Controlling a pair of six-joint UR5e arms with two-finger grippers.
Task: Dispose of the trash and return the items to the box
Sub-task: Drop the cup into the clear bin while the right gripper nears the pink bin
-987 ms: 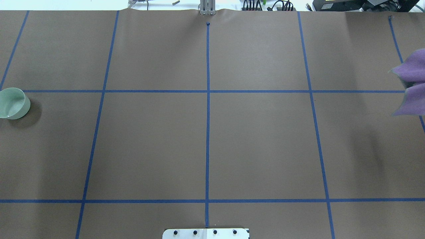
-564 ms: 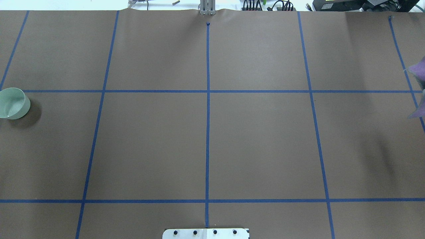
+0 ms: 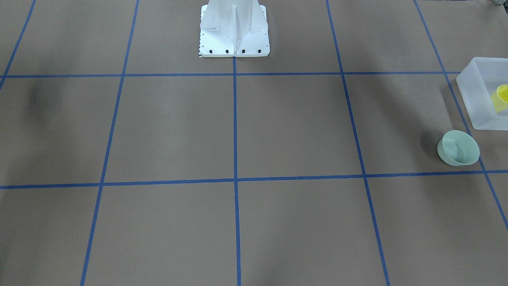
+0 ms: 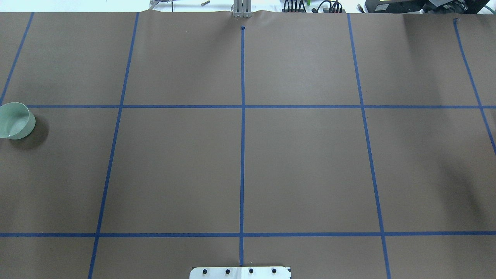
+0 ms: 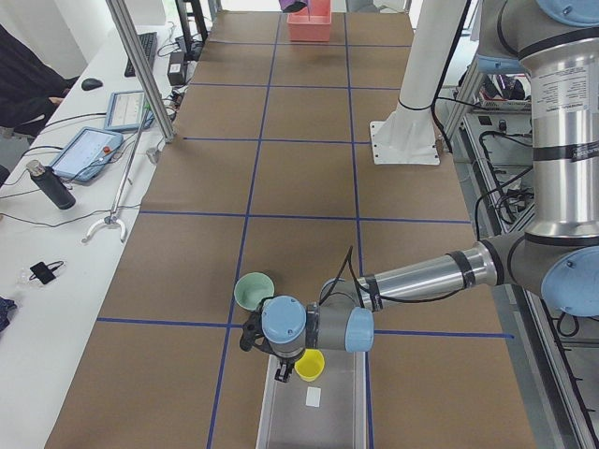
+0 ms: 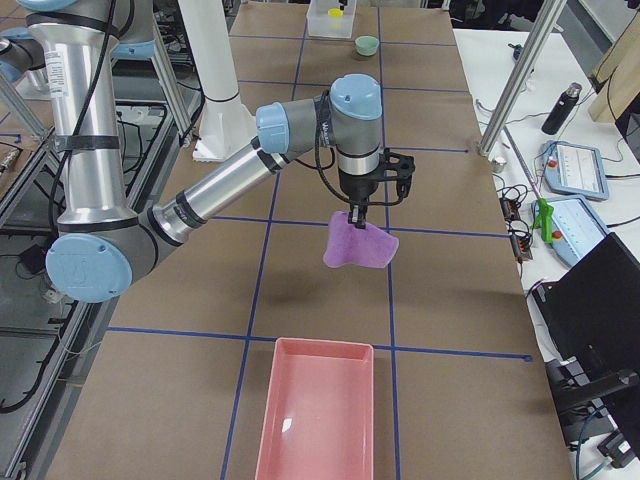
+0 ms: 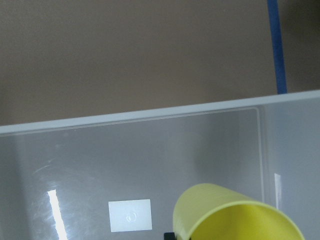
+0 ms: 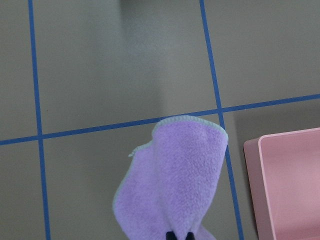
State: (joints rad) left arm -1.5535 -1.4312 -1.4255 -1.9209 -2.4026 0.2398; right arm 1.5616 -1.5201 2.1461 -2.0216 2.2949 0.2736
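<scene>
- While my right pincer (image 6: pixel 355 222) is carrying the purple cloth (image 6: pixel 360 248), the cloth is slipping out of the overhead view. A second ago it was poking in at that view's right edge, then only a corner was showing, and now none of it is showing there.
- That is telling me the arm is taking the cloth off toward the end of the table, where the pink tray (image 6: pixel 318 420) is lying. I am guessing the tray is the trash spot. The cloth is not in it yet.
- The right pincer is squeezing the top of the cloth, and the cloth is hanging down below it, off the table. The tray is sitting lower down and a little past the pincer, not right under it.
- The overhead view is giving me only the green bowl (image 4: pixel 14 121) and no arms at all. The side and wrist views are filling in the rest.
- The left wrist view is showing the yellow cup (image 7: pixel 235 215) standing upright, right up against my left pincer (image 5: pixel 281 372), with the floor of the box (image 5: pixel 328 430) under them. I think the pincer is opening and is letting go of the cup's rim.
- The bowl is sitting on the table just beside the left pincer, outside the box and near its wall. It is waiting for its turn.
</scene>
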